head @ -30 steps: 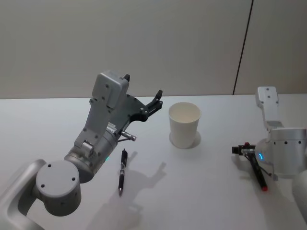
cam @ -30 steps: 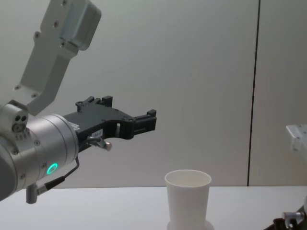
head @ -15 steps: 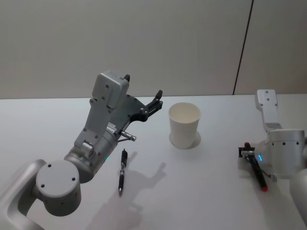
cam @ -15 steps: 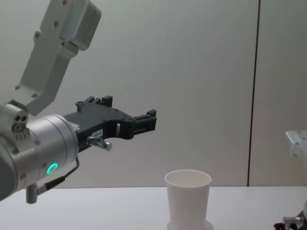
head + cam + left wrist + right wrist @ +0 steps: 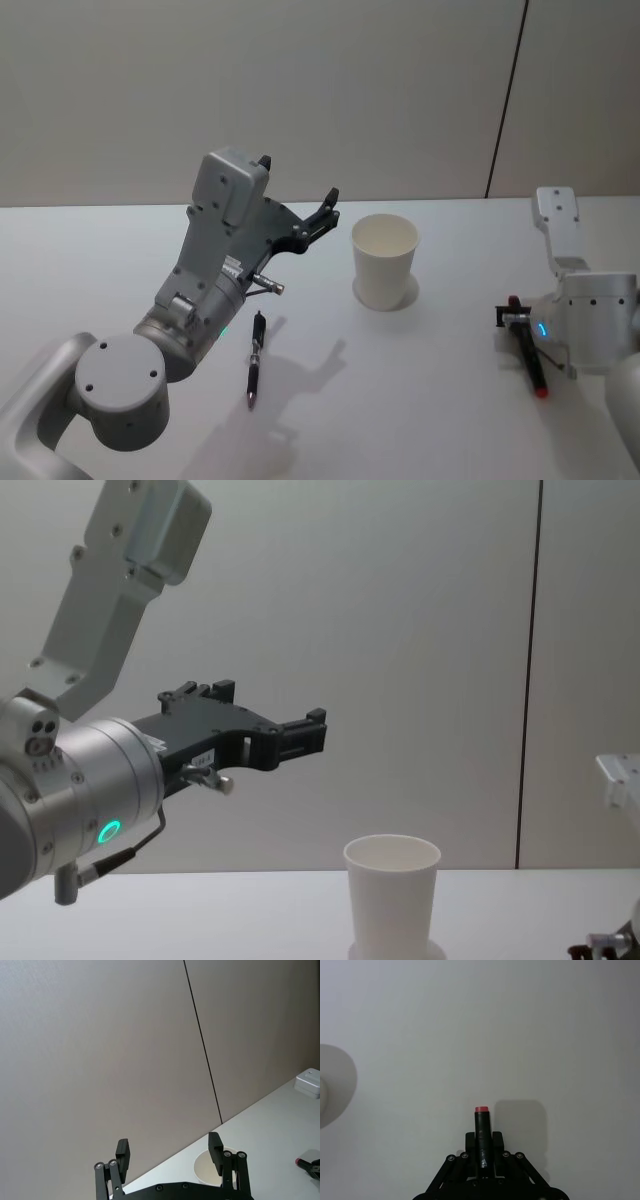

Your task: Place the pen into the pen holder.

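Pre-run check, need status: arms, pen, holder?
Right gripper shut on red-tipped pen, low, right of pen holder. Left gripper open, raised left of holder. Black pen lies on table near it. Nothing between held pen and holder.

A white table (image 5: 420, 420) before a plain grey wall (image 5: 300, 90).
The tabletop is pale and smooth, with soft shadows lying across it, and it meets the wall in a straight line at the back. A thin dark seam (image 5: 506, 100) runs down the wall on the right. A spare dark pen (image 5: 255, 360) lies loose on the table's left side, lengthwise from front to back.
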Controlling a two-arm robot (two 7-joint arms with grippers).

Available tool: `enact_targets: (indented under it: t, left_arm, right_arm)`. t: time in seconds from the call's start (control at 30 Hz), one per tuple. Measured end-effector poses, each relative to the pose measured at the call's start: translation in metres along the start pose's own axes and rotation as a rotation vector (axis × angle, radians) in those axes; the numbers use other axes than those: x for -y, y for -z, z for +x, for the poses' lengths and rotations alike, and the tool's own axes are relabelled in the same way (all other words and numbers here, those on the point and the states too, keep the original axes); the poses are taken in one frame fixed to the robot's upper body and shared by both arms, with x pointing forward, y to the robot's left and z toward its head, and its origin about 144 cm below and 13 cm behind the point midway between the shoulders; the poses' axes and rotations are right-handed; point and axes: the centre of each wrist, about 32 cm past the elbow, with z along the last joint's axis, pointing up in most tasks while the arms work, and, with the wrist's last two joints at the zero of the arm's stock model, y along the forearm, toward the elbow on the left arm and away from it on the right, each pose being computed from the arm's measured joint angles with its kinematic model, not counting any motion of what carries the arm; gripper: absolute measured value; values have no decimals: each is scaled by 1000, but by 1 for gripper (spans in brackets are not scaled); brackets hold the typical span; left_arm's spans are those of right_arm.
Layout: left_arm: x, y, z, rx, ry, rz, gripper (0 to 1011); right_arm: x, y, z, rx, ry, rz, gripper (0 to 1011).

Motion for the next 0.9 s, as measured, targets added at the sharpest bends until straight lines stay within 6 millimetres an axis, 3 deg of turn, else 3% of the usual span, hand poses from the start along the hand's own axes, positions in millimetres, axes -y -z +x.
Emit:
enact_targets:
  t: [0.9]
  left_arm:
    - [0,0,0,0,0,0,1000]
  right_arm:
    - [21,5,9,17,-100,301,185]
